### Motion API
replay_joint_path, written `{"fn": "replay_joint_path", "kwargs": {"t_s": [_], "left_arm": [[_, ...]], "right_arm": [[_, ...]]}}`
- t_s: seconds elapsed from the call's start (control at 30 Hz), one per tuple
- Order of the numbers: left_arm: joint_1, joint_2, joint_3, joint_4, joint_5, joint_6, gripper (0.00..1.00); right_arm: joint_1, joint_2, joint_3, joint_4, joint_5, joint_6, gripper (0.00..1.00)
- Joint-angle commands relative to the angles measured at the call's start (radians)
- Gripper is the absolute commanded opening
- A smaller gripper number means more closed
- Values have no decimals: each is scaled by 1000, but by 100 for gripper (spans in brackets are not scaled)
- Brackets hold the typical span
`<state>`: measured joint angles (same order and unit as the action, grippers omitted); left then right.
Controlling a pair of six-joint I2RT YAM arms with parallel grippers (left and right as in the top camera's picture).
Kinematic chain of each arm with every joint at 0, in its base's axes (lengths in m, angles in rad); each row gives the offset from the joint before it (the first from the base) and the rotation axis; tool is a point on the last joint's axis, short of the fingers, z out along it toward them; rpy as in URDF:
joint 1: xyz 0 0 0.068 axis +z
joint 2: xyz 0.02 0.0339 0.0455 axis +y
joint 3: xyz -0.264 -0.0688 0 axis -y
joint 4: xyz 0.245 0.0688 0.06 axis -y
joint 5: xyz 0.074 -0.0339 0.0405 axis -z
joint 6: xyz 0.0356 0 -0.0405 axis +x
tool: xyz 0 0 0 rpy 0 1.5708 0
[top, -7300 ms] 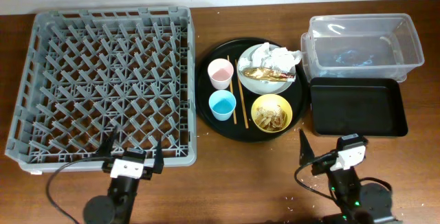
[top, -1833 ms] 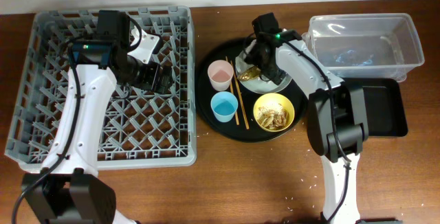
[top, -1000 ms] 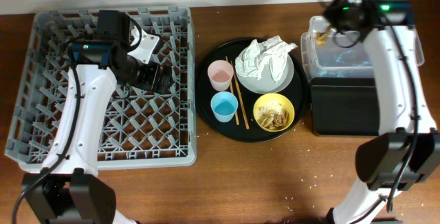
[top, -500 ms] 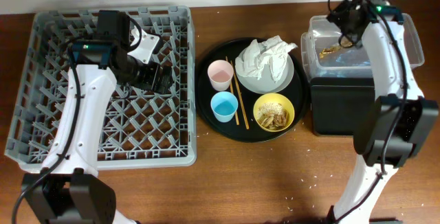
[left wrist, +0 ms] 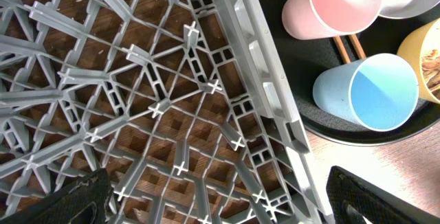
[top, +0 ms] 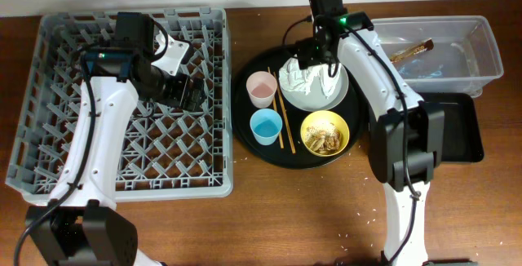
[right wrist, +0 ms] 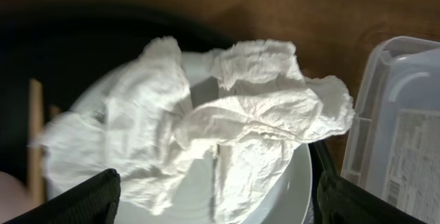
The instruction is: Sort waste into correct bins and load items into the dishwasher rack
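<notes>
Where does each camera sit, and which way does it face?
Overhead: above the table, facing down; left arm, right arm, grey rack, clear tub.
Left wrist: on the left arm, facing down at rack edge, pink cup, blue cup; own pincer fingertips in bottom corners.
Right wrist: facing down at tissue on plate; fingertips in bottom corners.
Shared: overhead and right wrist both show the tissue.

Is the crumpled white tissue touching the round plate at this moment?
Touching. In the right wrist view the tissue lies spread across the plate. Its folds rest directly on the plate's surface, and no gap shows under them.
</notes>
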<state>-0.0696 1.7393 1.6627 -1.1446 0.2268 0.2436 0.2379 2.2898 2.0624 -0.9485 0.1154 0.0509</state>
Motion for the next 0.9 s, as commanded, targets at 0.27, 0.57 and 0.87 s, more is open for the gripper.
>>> {"fn": "replay_joint_path", "kwargs": {"t_s": [0.27,0.57,0.87], "left_arm": [[6,-19,14,-1,13,5,100],[6,-19,14,-1,13,5,100],[6,-19,14,-1,13,5,100]], "right_arm": [[-3,169,2,58,-131,-27,85],[-3,148,6,9,-150,43,4],[-144,-143,228,-190,-81,251,4]]}}
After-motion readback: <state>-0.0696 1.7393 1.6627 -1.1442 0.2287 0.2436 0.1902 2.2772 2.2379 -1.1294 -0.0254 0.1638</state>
